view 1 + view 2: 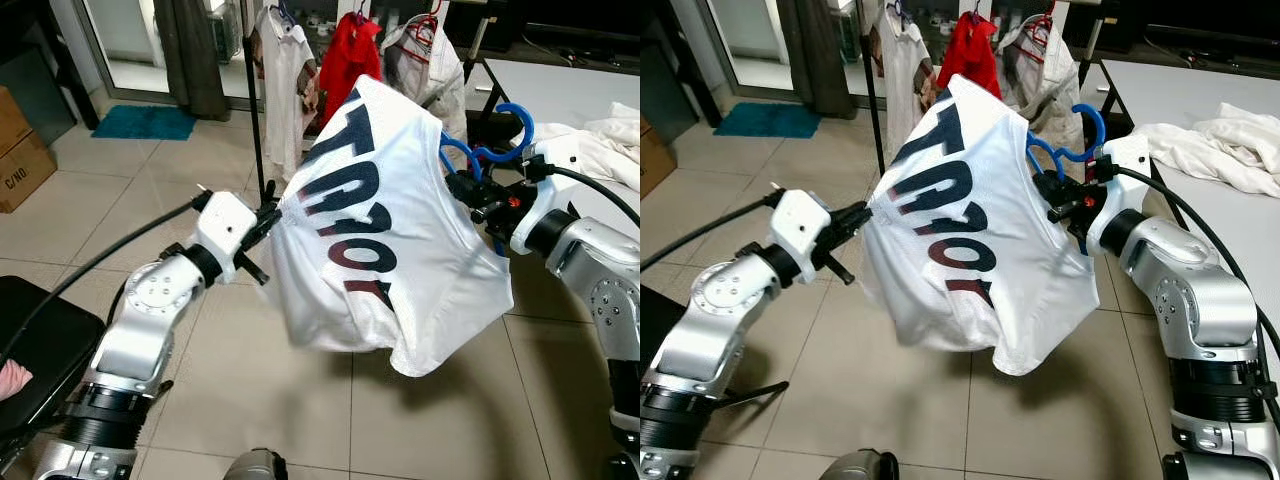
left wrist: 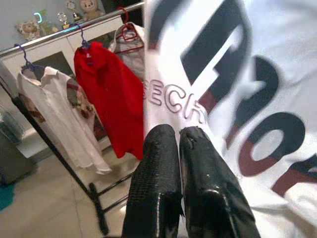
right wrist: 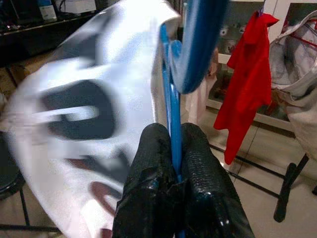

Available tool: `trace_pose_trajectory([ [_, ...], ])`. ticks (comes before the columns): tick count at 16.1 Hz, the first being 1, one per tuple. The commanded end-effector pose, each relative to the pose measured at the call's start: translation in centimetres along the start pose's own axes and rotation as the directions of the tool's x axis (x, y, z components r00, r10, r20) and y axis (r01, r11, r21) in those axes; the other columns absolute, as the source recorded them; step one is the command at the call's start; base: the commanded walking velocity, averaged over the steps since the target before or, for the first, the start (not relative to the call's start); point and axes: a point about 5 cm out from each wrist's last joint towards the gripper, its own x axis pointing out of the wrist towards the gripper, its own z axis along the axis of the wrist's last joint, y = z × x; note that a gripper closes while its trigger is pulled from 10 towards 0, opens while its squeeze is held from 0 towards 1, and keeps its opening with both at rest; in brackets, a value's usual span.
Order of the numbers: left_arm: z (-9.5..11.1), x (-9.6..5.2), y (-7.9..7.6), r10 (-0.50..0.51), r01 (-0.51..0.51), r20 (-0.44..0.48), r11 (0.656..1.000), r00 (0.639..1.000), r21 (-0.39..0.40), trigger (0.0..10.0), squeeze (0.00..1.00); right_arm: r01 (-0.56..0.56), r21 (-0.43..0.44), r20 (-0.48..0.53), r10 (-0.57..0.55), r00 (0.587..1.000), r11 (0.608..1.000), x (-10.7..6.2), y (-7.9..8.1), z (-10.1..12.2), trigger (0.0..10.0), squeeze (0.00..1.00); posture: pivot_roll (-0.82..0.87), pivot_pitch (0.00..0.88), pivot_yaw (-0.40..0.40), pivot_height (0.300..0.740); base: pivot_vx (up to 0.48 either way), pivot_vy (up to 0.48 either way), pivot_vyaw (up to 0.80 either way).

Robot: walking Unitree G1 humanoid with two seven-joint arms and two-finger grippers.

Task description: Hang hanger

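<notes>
While right end effector [image 3: 174, 171] pinches curved blue hanger [image 1: 505, 140] — limp white shirt [image 1: 385, 240], seemingly cotton

Floor [image 1: 200, 400]: light beige tiles. A teal mat [image 1: 146, 122] lies by the doorway, next to a dark curtain [image 1: 190, 55]. Cardboard boxes [image 1: 22, 150] stand at the left edge. A black rack [image 2: 74, 168] carries hung garments: a white shirt [image 2: 54, 119], a red shirt [image 2: 109, 99] and a grey-white garment [image 2: 130, 44]. Small figurines [image 2: 74, 10] sit on a shelf behind the rack. A white counter [image 1: 1180, 95] at the right holds crumpled white cloth [image 1: 1210, 145].
</notes>
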Motion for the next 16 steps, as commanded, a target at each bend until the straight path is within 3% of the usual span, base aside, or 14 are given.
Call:
trace_pose_trajectory([
  [1, 0.3, 0.0, 0.1, -0.011, 0.011, 0.008, 1.0, 1.0, -0.013, 10.0, 1.0, 0.005, -0.038, 0.026, -0.004, 1.0, 0.999, -0.3, -0.1, 0.8, 10.0, 0.0, 0.05, 0.0, 0.004, 0.74, 0.0, 0.0, 0.0],
  [5, -0.1, 0.2, -0.5, -0.041, 0.041, -0.017, 0.999, 0.999, -0.004, 10.0, 1.0, 0.004, -0.072, 0.001, -0.004, 1.0, 0.997, -0.3, 0.0, 0.4, 10.0, 0.0, 0.05, 0.0, 0.005, 0.74, 0.0, 0.0, 0.0],
  [9, 1.4, 1.9, 2.2, 0.108, -0.108, 0.044, 0.994, 0.993, 0.016, 10.0, 1.0, -0.142, -0.079, 0.047, 0.146, 0.988, 0.987, -0.8, 1.7, 1.1, 10.0, 0.0, 0.04, 0.0, 0.011, 0.74, 0.0, 0.0, 0.0],
  [13, 2.9, 3.5, 3.3, 0.112, -0.117, 0.092, 0.992, 0.989, 0.044, 10.0, 1.0, -0.261, -0.104, 0.05, 0.267, 0.962, 0.96, -1.3, 3.3, 1.2, 10.0, 0.0, 0.04, 0.0, 0.013, 0.74, 0.0, 0.0, 0.0],
  [14, 3.6, 4.3, 2.9, 0.065, -0.071, 0.126, 0.997, 0.99, 0.041, 10.0, 0.0, -0.291, -0.109, 0.055, 0.298, 0.953, 0.951, -1.3, 3.8, 1.3, 10.0, 0.0, 0.03, 0.0, 0.019, 0.74, 0.0, 0.0, 0.0],
  [16, 4.2, 5.3, 2.4, 0.024, -0.032, 0.161, 0.998, 0.987, 0.048, 10.0, 0.0, -0.311, -0.11, 0.056, 0.318, 0.946, 0.944, -1.4, 4.2, 1.3, 10.0, 0.0, 0.03, 0.0, 0.02, 0.74, 0.0, 0.0, 0.0],
])
